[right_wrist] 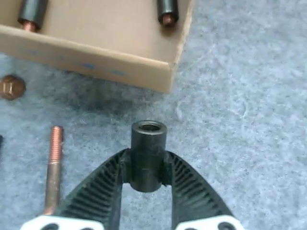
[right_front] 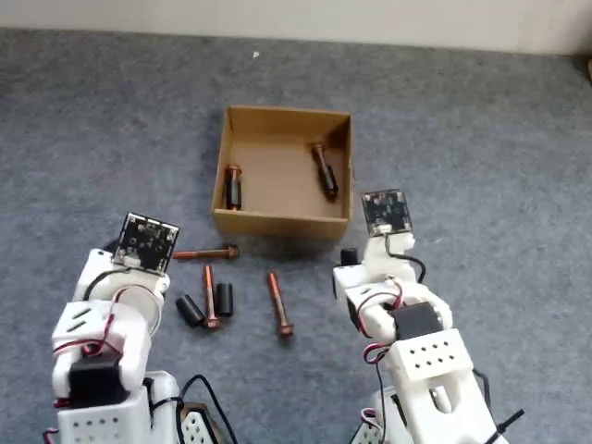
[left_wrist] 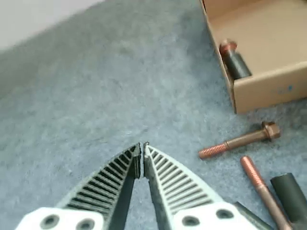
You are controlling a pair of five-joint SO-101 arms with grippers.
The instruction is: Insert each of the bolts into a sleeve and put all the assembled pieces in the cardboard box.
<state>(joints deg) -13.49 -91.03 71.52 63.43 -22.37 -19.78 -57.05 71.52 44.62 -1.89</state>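
High view first: tally so far?

Two finished, by the look of it. One copper-coloured bolt in a black cylindrical sleeve, call it the first assembled piece (right_front: 233, 188), lying at one side of the open brown cardboard box (right_front: 277, 225); the second assembled piece (right_front: 324, 169) at the other side.

And outside, on the grey carpet (right_front: 481, 139)?

Three bare threaded copper bolts in front of the box. Crosswise bolt (right_front: 205, 252) just beside the front wall. Flanked bolt (right_front: 210, 296) between two loose black tubes, the upright-lying sleeve (right_front: 224, 299) and the slanted sleeve (right_front: 190, 310). Lone bolt (right_front: 277, 302) a little apart, toward the middle.

Right wrist view?

Right gripper (right_wrist: 146, 159) clamped on a third black tube, the held sleeve (right_wrist: 148, 139), open bore showing, above carpet near the box's corner.

Left wrist view?

Left gripper (left_wrist: 142, 148) with jaws pressed together on nothing, over bare carpet, with the crosswise bolt and the box corner near.

Verdict on progress?

Two of five pairs done, judging by the count. Three insertions and three drops into the box left. Likely next: mating a loose bolt with the held sleeve. No bolt in either gripper yet.
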